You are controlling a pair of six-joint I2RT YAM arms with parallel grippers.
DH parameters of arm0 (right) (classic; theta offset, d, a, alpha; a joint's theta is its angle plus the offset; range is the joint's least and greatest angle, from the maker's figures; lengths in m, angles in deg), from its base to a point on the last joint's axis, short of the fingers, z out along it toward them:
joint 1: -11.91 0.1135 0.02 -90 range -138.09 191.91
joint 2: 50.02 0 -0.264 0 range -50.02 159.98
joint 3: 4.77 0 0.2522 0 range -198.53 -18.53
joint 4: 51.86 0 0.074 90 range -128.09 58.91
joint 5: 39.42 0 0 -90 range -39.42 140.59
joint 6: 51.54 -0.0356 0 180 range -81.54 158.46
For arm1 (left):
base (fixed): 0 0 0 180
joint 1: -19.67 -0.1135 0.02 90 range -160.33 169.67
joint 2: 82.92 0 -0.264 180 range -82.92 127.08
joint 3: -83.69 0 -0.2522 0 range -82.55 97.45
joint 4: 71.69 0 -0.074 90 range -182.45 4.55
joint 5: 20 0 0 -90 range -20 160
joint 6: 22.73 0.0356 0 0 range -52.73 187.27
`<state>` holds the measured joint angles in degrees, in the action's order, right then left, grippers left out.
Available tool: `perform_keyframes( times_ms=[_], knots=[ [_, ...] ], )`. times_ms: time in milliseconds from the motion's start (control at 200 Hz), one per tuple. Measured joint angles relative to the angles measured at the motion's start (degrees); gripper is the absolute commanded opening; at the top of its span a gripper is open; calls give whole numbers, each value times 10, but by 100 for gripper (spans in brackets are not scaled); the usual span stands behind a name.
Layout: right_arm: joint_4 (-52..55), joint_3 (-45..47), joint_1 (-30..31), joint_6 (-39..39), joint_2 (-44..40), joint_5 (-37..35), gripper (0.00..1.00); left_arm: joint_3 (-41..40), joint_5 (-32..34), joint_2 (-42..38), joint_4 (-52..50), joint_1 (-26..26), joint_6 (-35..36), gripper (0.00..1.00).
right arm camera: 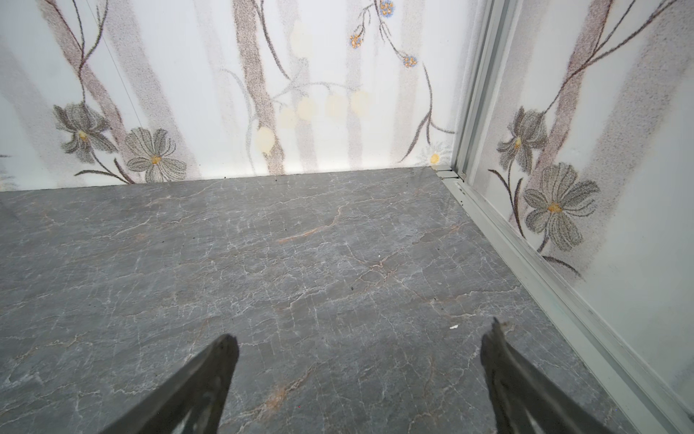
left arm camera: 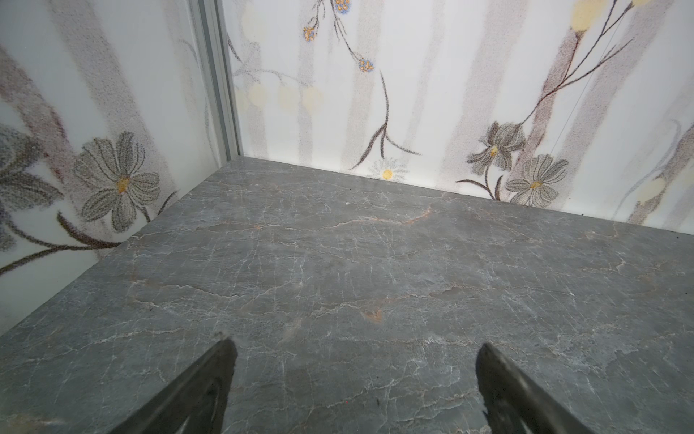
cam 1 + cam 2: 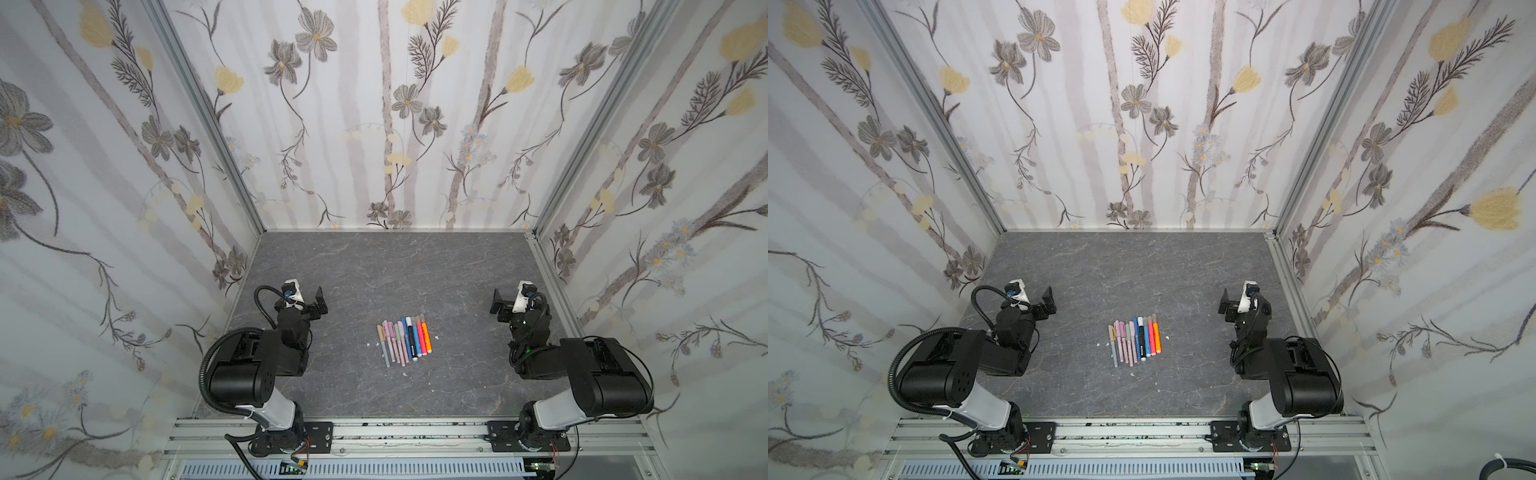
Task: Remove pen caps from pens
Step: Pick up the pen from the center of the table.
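Left wrist view: only bare table is seen between the spread fingers of the left gripper, and nothing is held. The same is shown for the right gripper, whose jaws stand wide apart over empty stone near the side wall.

In both top views the pens are laid in a tight row at the middle of the table, side by side and touching. The row lies between the two arms and well apart from either gripper. The caps appear to be seated on the pens, mostly at the far ends, though the thin pastel ones are too small for this to be settled. A few white specks are scattered just beside the row.

No pen is held, so the task is judged to be at its start. The chief risk is posed by the packing of the row. Two barrels could be caught at once by jaws lowered this wide, or neighbours could be knocked and sent rolling.

A cap could also be gripped across its seam with the barrel, in which case it would not be freed by pulling. Smooth plastic could be let slip if held too lightly, and a freed cap could be flung out of reach. Since both arms must be brought to one pen, a collision could be caused at the centre.
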<state>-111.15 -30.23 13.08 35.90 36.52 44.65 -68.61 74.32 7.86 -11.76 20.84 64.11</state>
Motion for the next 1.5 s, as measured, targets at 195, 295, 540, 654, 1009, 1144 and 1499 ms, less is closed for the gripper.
perform_keyframes(
  times_ms=[195, 295, 540, 654, 1009, 1144, 1499],
  knots=[
    [0, 0, 0, 0, 0, 0, 100, 0, 0, 0, 0, 0, 0, 100],
    [0, 0, 0, 0, 0, 0, 99, 0, 0, 0, 0, -1, 0, 100],
    [-1, 17, 3, -5, -21, -23, 100, 7, 33, -23, -24, 2, -5, 100],
    [33, 17, 9, -11, -101, -64, 100, 25, 69, -82, -73, 5, -15, 100],
    [387, -140, -4, -214, -301, -114, 100, 105, 91, -293, -318, 9, -144, 100],
    [540, -226, 59, -217, -262, -67, 100, 157, 74, -301, -448, 11, -192, 100],
    [834, -334, 229, -210, -157, -18, 99, 158, -6, -342, -633, 23, -239, 100]
  ],
)
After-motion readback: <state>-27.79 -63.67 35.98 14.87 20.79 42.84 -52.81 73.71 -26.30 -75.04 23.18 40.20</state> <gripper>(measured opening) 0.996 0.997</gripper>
